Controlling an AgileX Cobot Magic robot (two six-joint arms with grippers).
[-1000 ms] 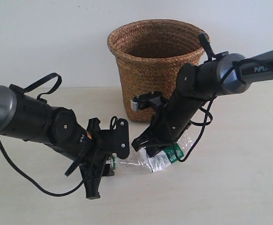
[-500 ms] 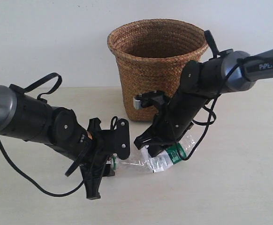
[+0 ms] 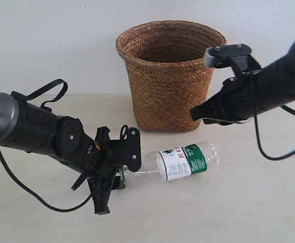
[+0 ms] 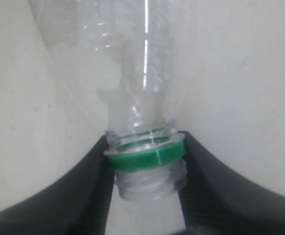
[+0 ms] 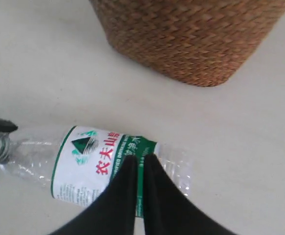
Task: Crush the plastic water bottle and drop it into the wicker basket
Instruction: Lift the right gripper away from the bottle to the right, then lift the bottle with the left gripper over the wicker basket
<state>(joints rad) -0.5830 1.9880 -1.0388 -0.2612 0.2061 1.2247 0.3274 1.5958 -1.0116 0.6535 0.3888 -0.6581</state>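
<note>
- We are seeing the left pincer (image 4: 146,149) pinching the plastic water bottle (image 3: 180,162) at its neck, one dark finger (image 4: 91,176) pressing on each side.
- The fingers are meeting the neck right at the green collar ring (image 4: 145,155). The threaded mouth (image 4: 150,183) is poking past them toward the wrist, and it is showing no cap.
- Beyond that grip, the bottle is lying on its side on the pale bench (image 3: 249,202). Its neck is pointing to the left arm and its base to the right side of the exterior view.
- The white-and-green label (image 5: 91,164) with red characters is facing up, and the clear shoulder near the neck is looking creased.
- We are finding the right pincer (image 5: 140,161) pressed together, with only a thin slit between its tips and nothing in it.
- In the right wrist view it is hanging over the green end of the label. In the exterior view it is sitting raised above the bottle and apart from it, in front of the right flank of the wicker basket (image 3: 170,86).
- The wicker basket is standing upright on the bench just behind the bottle, with its flared rim open upward. The bottle is lying outside it, near its base and not touching it.
</note>
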